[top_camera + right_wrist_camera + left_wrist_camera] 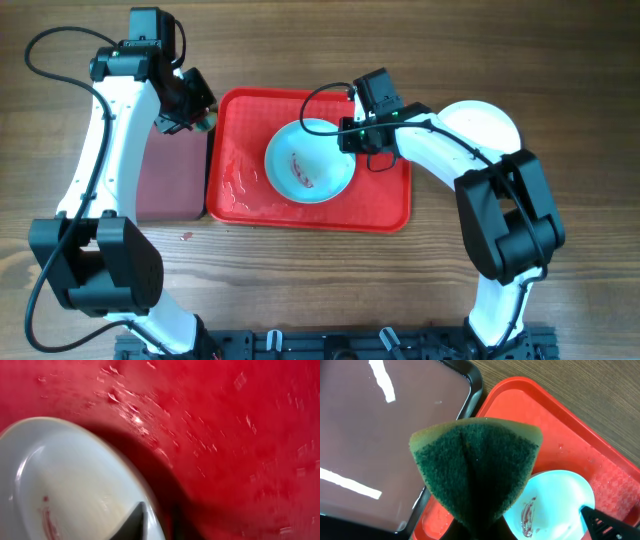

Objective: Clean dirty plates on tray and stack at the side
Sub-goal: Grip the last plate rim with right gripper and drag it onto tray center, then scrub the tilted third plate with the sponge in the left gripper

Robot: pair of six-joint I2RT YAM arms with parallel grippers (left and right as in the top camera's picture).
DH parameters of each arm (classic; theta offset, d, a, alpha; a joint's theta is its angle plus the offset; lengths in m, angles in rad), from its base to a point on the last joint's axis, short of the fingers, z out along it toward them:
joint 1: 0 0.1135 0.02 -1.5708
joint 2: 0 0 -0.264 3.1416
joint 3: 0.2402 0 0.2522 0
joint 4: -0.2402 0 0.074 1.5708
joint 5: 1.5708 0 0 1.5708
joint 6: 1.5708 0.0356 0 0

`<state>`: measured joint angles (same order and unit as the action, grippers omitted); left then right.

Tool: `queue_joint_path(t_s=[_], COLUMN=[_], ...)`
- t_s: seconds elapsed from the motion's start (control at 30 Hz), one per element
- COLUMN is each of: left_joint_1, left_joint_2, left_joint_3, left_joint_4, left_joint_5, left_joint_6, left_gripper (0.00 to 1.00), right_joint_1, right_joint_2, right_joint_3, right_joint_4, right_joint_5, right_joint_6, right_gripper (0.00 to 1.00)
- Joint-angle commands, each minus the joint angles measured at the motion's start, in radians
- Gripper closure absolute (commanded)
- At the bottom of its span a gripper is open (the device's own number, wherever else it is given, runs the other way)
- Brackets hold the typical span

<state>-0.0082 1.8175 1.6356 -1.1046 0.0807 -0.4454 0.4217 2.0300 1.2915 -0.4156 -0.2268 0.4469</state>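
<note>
Plate [308,162]: lies flat in the middle of the tray [235,150], centre of the overhead frame, with a red smear [302,172] on its floor.
Right fingers [134,522]: at the plate's upper-right rim. One tip lies on the inner rim and the other is hidden, so I cannot tell whether the rim is pinched.
Left fingers [196,112]: clamped on a folded green sponge [475,465], up over the tray's upper-left corner and apart from the plate.
Step in hand: likely steadying the plate for a wipe.
Doing it well: hold the rim firmly so the plate cannot spin or slide on the wet tray. Bring the sponge's green face down flat on the smear and rub across the centre, away from the right tips.
Tray contents: this one plate and scattered droplets [125,405].
Maroon tray [170,175]: left of the red one, touching it. Nothing shows in it.
Side plate [490,122]: on the desk [320,290] at upper right, partly under the right arm. Whether more lie beneath it is hidden.
</note>
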Motion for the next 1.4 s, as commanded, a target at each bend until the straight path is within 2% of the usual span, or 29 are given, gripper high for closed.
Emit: queue_joint_path(t_s=[0.0,0.13,0.23,0.27,0.3,0.37,0.43,0.57,0.6,0.7,0.77,0.9,1.1,1.37], left_joint_1=[-0.003,-0.003,-0.003,-0.003,-0.003,-0.003,-0.005,-0.035,-0.048,-0.087,-0.116,-0.180,-0.239,-0.243], left_joint_2=[0.006,0.006,0.006,0.006,0.006,0.006,0.006,0.006,0.006,0.006,0.006,0.009,0.043,0.140], left_joint_3=[-0.002,-0.002,-0.002,-0.002,-0.002,-0.002,-0.003,-0.067,-0.096,-0.174,-0.221,-0.309,-0.406,-0.415], left_joint_4=[-0.004,-0.004,-0.004,-0.004,-0.004,-0.004,-0.004,0.030,0.048,0.109,0.162,0.293,0.439,0.397], left_joint_5=[0.012,0.012,0.012,0.012,0.012,0.013,0.012,0.013,0.013,0.014,0.047,0.166,0.137,0.091], left_joint_6=[0.024,0.023,0.023,0.023,0.023,0.023,0.024,0.024,0.024,0.031,0.085,0.155,0.207,0.207], left_gripper=[0.96,0.96,0.96,0.96,0.96,0.96,0.96,0.96,0.96,0.96,0.96,0.96,0.96,0.96], right_joint_1=[0.002,0.035,0.063,0.064,0.063,0.062,0.061,0.061,0.061,0.062,0.061,0.062,0.064,0.071], right_joint_2=[0.033,0.033,0.033,0.033,0.033,0.033,0.033,0.033,0.033,0.033,0.033,0.033,0.033,0.033], right_joint_3=[0.011,0.010,0.010,0.010,0.010,0.010,0.010,0.010,0.010,0.010,0.010,0.010,0.010,0.010], right_joint_4=[-0.043,-0.103,-0.097,-0.087,-0.077,-0.053,-0.040,-0.037,-0.037,-0.036,-0.039,-0.041,-0.056,-0.105], right_joint_5=[0.001,0.027,0.063,0.066,0.066,0.065,0.066,0.066,0.065,0.035,0.020,0.008,-0.019,-0.051], right_joint_6=[0.142,0.281,0.285,0.269,0.258,0.232,0.213,0.204,0.192,0.157,0.154,0.146,0.130,0.132], right_gripper=[0.96,0.96,0.96,0.90,0.75,0.71,0.73,0.95,0.96,0.96,0.96,0.96,0.96,0.96])
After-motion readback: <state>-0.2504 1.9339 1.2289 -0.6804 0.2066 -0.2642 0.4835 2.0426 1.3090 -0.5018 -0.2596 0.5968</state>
